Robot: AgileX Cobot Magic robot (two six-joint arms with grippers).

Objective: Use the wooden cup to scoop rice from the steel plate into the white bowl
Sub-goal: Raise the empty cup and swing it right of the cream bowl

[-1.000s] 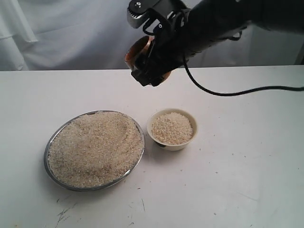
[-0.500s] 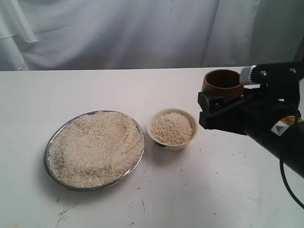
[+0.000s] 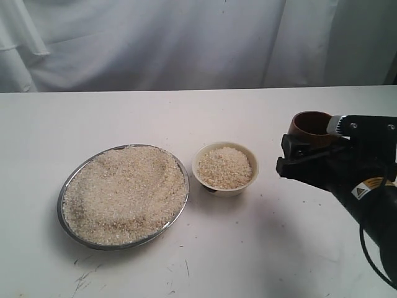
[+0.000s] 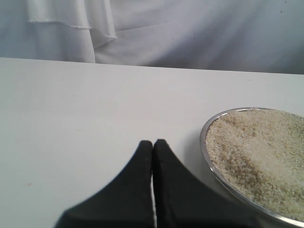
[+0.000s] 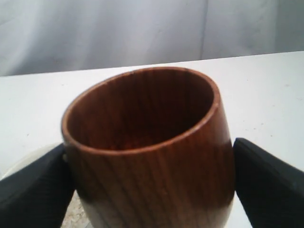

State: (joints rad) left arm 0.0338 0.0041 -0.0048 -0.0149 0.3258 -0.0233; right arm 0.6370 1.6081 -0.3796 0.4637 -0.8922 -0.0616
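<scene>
Brown wood fills my right wrist view. The wooden cup (image 5: 152,152) stands upright with its mouth up, and the right gripper (image 5: 152,190) pinches it from both sides. One of the black fingers (image 5: 266,190) is pressed against each flank of the cup, spread wide to take its girth. As far down as I can see, the inside of the cup shows dark, glossy grain.

In the exterior view the cup is over the right part of the white table (image 3: 186,118), to the right of the white bowl (image 3: 226,191) and clear of it. I cannot tell whether its base rests on the table or hangs above it, because the gripper body hides the lower half.

The bowl is heaped with rice nearly to its thick rim. Just to its left, close to it but not touching that I can see, lies the steel plate (image 3: 60,205). The rice (image 3: 124,192) covers the plate almost to the edge in a loose, uneven mound.

On my other feed the left gripper (image 4: 153,145) has its two dark tips pressed together with nothing between them. It points across bare tabletop, with the near rim of the plate just beside it. A white cloth (image 3: 155,43) hangs behind the table.
</scene>
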